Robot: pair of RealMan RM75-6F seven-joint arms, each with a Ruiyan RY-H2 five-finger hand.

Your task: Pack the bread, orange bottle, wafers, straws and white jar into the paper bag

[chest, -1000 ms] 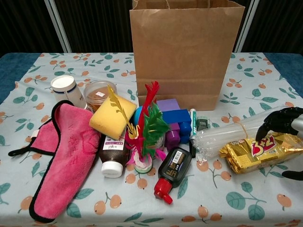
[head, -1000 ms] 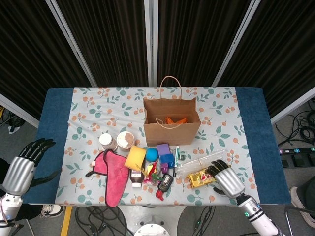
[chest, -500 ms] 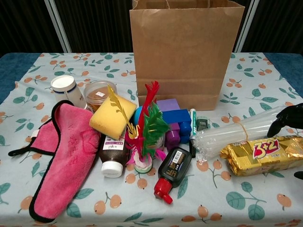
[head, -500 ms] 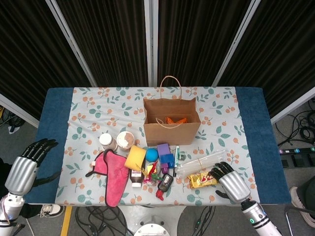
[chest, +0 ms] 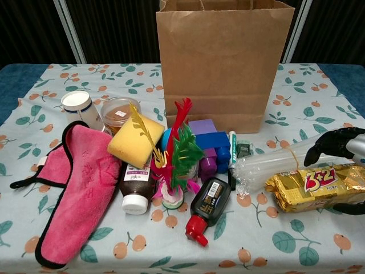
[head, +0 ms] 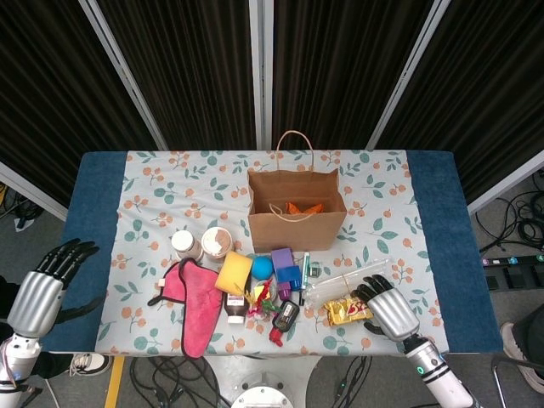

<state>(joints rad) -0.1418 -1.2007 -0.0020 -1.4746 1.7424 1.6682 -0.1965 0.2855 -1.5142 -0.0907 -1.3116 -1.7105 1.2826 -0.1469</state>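
The brown paper bag (head: 296, 219) (chest: 225, 63) stands open at the table's middle, with something orange (head: 303, 206) inside. The gold wafer packet (head: 342, 311) (chest: 311, 186) lies flat near the front right, and the clear sleeve of straws (head: 344, 284) (chest: 274, 164) lies just behind it. My right hand (head: 387, 308) (chest: 341, 144) arches over the packet's right end, fingers on its far edge and thumb on the near side, without closing on it. The white jar (head: 184, 244) (chest: 78, 107) stands at the left. My left hand (head: 47, 280) hangs open off the table's left edge.
A brown-lidded jar (chest: 118, 113), yellow sponge (chest: 136, 141), pink cloth (chest: 82, 191), brown bottle (chest: 136, 191), feather toy (chest: 179, 157), purple and blue blocks (chest: 208, 145) and a dark red-capped bottle (chest: 206, 206) crowd the front between the white jar and the straws.
My right hand drew back to the right off the wafer packet half a second ago and has now come back over its right end. The packet and left hand stay put.
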